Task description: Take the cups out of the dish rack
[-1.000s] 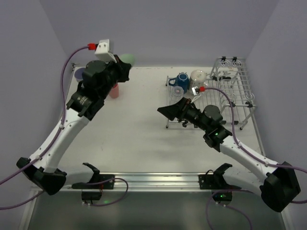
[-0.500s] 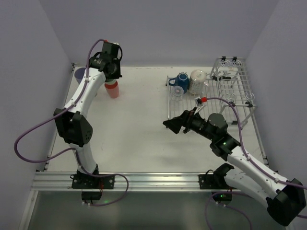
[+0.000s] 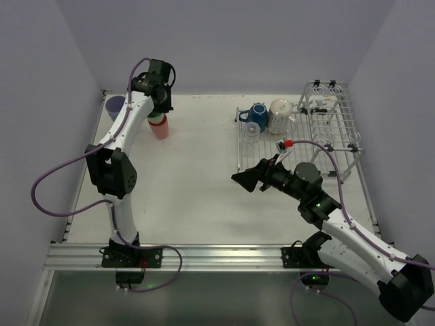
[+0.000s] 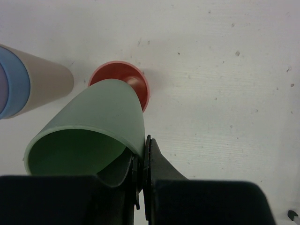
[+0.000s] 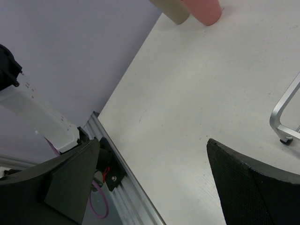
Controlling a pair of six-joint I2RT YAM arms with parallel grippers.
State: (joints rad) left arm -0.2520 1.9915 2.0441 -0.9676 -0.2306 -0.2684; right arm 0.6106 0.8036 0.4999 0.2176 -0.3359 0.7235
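My left gripper (image 4: 140, 161) is shut on the rim of a green cup (image 4: 89, 136) and holds it tilted just above an upright salmon-pink cup (image 4: 143, 86). In the top view this is at the table's far left (image 3: 158, 111), with the salmon-pink cup (image 3: 160, 129) below. A beige cup (image 4: 49, 84) with a blue cup (image 4: 16, 84) nested in it lies to the left. The dish rack (image 3: 333, 125) holds a dark-blue mug (image 3: 257, 114), a clear glass (image 3: 250, 133) and a pale mug (image 3: 279, 113). My right gripper (image 3: 247, 178) is open and empty, left of the rack.
A lavender cup (image 3: 115, 104) stands at the far-left corner. The rack's foot (image 5: 285, 139) is to the right of my right gripper (image 5: 154, 183). The aluminium rail (image 3: 211, 255) runs along the near edge. Walls close in on the left, back and right.
My left arm has swung down to the far left, bringing the green cup over the salmon-pink cup. My right gripper has drawn back from the rack toward the near side, still open.
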